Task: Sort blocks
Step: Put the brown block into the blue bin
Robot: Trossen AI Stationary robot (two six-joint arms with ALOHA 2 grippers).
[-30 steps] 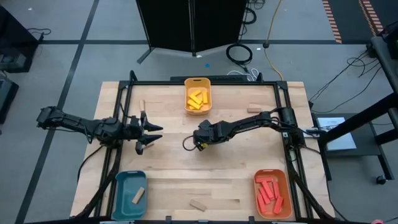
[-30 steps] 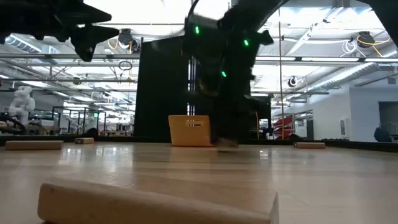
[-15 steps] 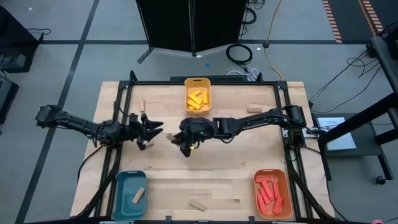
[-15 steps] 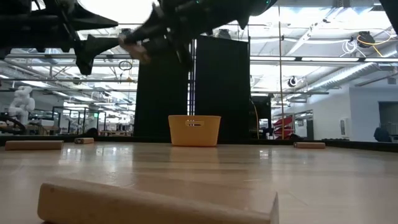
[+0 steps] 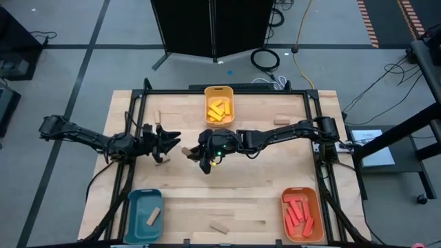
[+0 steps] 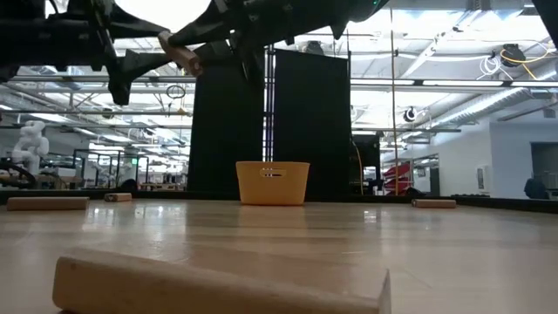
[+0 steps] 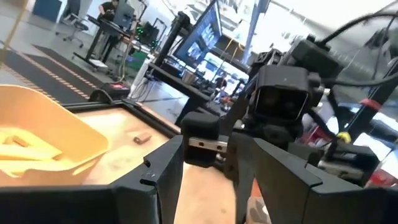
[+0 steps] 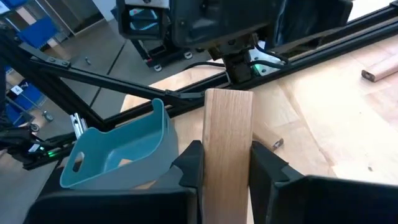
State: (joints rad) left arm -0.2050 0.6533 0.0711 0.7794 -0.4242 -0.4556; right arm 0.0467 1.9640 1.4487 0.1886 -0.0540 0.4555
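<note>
Handover is forming above the table's middle. The right gripper [image 5: 187,152] has carried a tan block [image 8: 227,144], clamped between its fingers, toward the left edge since a second ago. The left gripper [image 5: 167,141] has turned nearly in place, jaws still part open, facing the block, not yet touching. Next, I judge, comes the teal tray [image 5: 142,215].

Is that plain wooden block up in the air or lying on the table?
In the air. The plain tan wooden block sits clamped between the right pincer fingers, and the low view shows it high above the tabletop.
</note>
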